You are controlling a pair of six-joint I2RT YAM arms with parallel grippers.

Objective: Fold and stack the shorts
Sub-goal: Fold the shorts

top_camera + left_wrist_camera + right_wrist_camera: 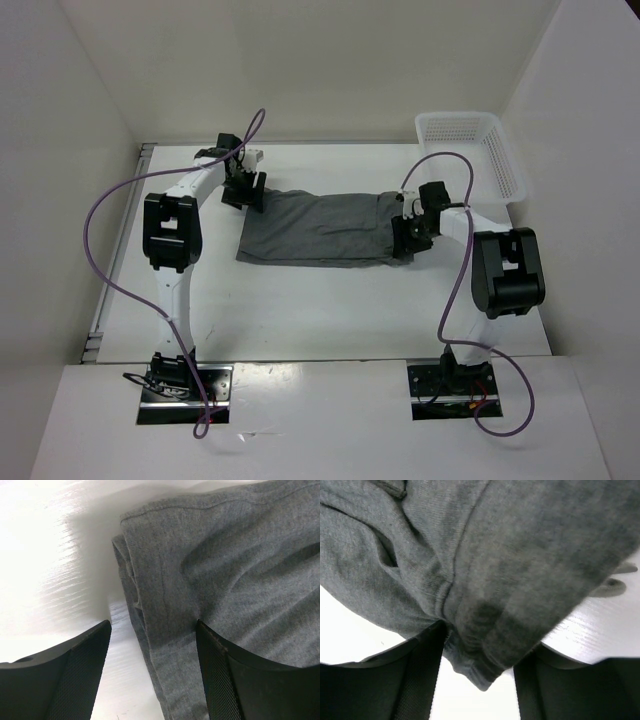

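Observation:
The grey shorts [320, 228] lie folded into a long flat rectangle across the middle of the table. My left gripper [245, 190] is at their far left corner. In the left wrist view it [154, 630] is open, with the layered hem edge [150, 610] between the jaws, one finger over the bare table and the other over the cloth. My right gripper [410, 235] is at the right end. In the right wrist view it [479, 640] is part open and closing on a thick bunch of the gathered waistband [485, 630], and a corner of cloth sticks out between the fingers.
A white mesh basket [470, 150] stands at the back right corner, just behind the right arm. White walls close in the table on the left, back and right. Purple cables loop off both arms.

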